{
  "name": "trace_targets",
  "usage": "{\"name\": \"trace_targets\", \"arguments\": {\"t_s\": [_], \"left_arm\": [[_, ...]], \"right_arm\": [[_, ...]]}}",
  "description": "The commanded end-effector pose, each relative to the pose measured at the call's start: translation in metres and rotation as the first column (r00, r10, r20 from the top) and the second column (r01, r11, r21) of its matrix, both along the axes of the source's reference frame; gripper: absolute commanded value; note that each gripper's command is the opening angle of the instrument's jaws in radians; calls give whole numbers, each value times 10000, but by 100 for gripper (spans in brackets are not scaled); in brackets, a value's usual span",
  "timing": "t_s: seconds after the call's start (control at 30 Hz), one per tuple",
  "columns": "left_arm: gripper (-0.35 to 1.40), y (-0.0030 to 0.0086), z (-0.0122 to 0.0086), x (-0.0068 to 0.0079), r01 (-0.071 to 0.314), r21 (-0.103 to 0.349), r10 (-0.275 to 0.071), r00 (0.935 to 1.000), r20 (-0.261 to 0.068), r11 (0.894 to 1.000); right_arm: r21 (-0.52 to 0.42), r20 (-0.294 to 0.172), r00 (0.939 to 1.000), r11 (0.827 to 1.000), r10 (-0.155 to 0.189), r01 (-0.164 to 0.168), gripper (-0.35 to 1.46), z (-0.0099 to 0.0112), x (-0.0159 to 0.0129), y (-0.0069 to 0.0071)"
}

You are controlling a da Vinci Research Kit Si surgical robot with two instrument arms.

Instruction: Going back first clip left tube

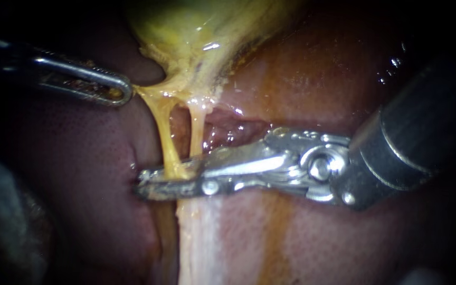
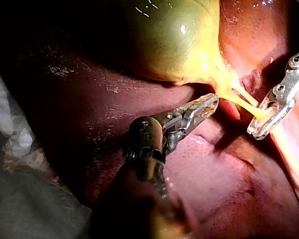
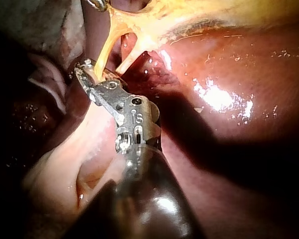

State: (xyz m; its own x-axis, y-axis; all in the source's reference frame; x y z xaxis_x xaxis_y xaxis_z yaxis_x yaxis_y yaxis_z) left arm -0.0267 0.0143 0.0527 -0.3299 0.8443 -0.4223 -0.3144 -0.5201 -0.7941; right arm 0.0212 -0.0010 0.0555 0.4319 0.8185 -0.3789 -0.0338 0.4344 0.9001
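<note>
My right instrument holds its jaws slightly parted astride the left tube; my left instrument has its jaws clamped on the gallbladder neck

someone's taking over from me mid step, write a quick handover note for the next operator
Left instrument: jaws shut on the gallbladder at its neck, tissue stretched taut over the liver.
Right instrument: jaws open, straddling the left tube low down.
Done: no clip can be told apart from the jaws.
Left: likely ease the right instrument back off the tube, then check for the clip.
</note>
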Motion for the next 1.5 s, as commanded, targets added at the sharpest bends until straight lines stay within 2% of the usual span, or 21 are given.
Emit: {"name": "trace_targets", "arguments": {"t_s": [0.03,0.07,0.13,0.2,0.33,0.43,0.5,0.63,0.7,0.8,0.97,1.07,1.3,1.5], "left_arm": [[-35,0,0,0,-3,3,3,10000,0,10000],[-35,0,0,0,-4,3,4,10000,0,10000],[-35,0,0,0,-4,3,4,10000,1,10000],[-35,0,0,0,-4,3,4,10000,1,10000],[-35,0,0,0,-4,3,4,10000,0,10000],[-35,0,0,0,-3,3,3,10000,0,10000],[-35,0,0,0,-2,3,2,10000,-1,10000],[-35,0,0,0,1,2,-1,10000,-3,10000],[-35,0,0,-1,3,2,-3,10000,-4,10000],[-35,-1,-1,-1,6,2,-6,10000,-6,10000],[-35,-1,-1,-1,9,1,-9,10000,-9,10000],[-35,-1,-1,-1,-13,14,13,10000,8,10000],[-35,-2,0,-1,-12,9,12,10000,6,10000],[-35,-2,0,-1,-10,4,10,10000,4,10000]], "right_arm": [[-3,-17,9999,9999,-109,109,-35,2,0,0],[14,-83,9999,9999,-112,112,-33,2,0,0],[106,-216,9997,9999,-90,92,-4,1,0,0],[-189,-506,9987,9998,-91,82,21,3,2,-1],[-578,-810,9967,9983,-42,-5,40,11,7,-4],[-1233,-853,9960,9917,265,-370,43,20,7,-4],[-1609,-874,9958,9861,280,-418,44,24,4,-2],[-2695,-808,9962,9616,316,-523,46,30,-3,7],[-3087,-710,9969,9496,332,-536,48,31,-7,8],[-3771,-639,9978,9254,159,-389,48,30,-15,6],[-4498,-746,9972,8924,17,-351,50,23,-31,2],[-4721,-830,9965,8810,-86,-317,50,18,-39,3],[-4990,-951,9952,8662,-235,-272,50,10,-50,10],[-5099,-977,9950,8597,-225,-306,50,2,-61,15]]}}
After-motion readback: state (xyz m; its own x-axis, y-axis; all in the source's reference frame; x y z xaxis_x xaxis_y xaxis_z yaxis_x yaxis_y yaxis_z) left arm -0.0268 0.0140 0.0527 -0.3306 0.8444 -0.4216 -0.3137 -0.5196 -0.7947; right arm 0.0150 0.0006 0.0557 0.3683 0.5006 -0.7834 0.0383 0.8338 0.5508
